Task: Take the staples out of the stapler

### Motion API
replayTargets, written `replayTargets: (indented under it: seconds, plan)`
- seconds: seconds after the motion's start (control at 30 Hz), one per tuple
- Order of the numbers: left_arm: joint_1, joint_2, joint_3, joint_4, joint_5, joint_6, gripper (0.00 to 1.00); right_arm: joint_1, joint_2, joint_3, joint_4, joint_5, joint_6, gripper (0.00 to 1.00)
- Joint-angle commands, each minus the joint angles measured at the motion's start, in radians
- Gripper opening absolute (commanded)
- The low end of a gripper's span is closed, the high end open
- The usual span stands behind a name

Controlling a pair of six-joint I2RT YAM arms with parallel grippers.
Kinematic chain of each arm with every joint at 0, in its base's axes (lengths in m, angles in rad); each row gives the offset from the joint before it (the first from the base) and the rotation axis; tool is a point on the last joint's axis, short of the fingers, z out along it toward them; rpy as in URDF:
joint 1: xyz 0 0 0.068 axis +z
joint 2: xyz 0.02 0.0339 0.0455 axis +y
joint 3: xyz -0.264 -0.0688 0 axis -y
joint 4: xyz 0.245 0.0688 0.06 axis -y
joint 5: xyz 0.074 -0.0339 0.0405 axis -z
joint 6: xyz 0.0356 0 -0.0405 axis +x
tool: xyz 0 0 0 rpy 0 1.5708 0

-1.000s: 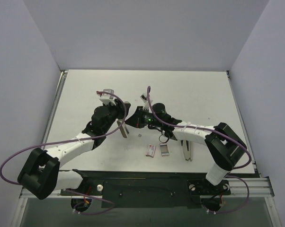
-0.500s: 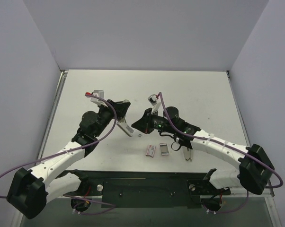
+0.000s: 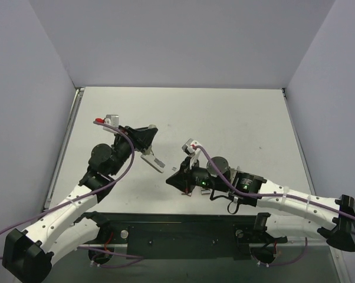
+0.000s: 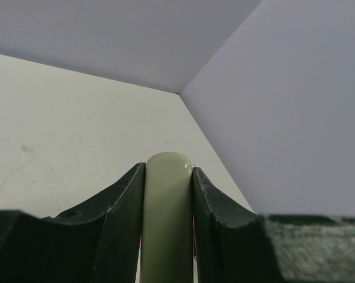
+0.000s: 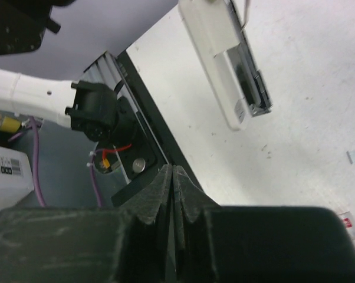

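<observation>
From overhead you see the left fingers (image 3: 145, 147) clenched on one end of the stapler (image 3: 153, 161). It slants out over the left middle of the counter (image 3: 236, 118) as a small pale sliver with a dark streak, too small there to read. Your left wrist camera gives only a smooth, glossy olive-grey bar with a domed tip, squeezed between the two matte black fingers (image 4: 121, 218). It is probably the stapler's shell, though that view alone cannot settle it. The right wrist camera is the one to trust for detail. It shows the stapler (image 5: 248, 79) from its other face as a cream, round-cornered plastic body. A long recess is cut into it, and a slim black arm and a bright silvery metal channel run along one edge. That same view shows the right fingers (image 5: 171, 172) pressed flat together with nothing between them, their rough black tips meeting in a thin seam. Overhead, the right fingers (image 3: 171, 179) are held high and near the stapler's free end but apart from it. A tiny pale rectangular scrap (image 3: 173, 169) lies on the counter between them.
</observation>
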Motion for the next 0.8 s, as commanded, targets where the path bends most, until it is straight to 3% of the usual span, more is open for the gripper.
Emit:
replayTargets:
  seconds: [0.0,0.1,0.37,0.77]
  plan:
    - [-0.001,-0.038,0.041,-0.035,-0.055,-0.063,0.0,0.109,0.0,-0.024,-0.003,0.129,-0.014,0.0]
    - [0.0,-0.057,0.037,-0.066,-0.078,-0.105,0.0,0.178,0.027,-0.01,-0.012,0.241,-0.048,0.0]
    - [-0.001,-0.075,0.056,-0.159,-0.081,-0.168,0.0,0.206,0.127,0.028,0.012,0.327,-0.131,0.0]
    - [0.0,-0.071,0.11,-0.271,-0.031,-0.185,0.0,0.201,0.185,0.074,0.063,0.288,-0.245,0.0]
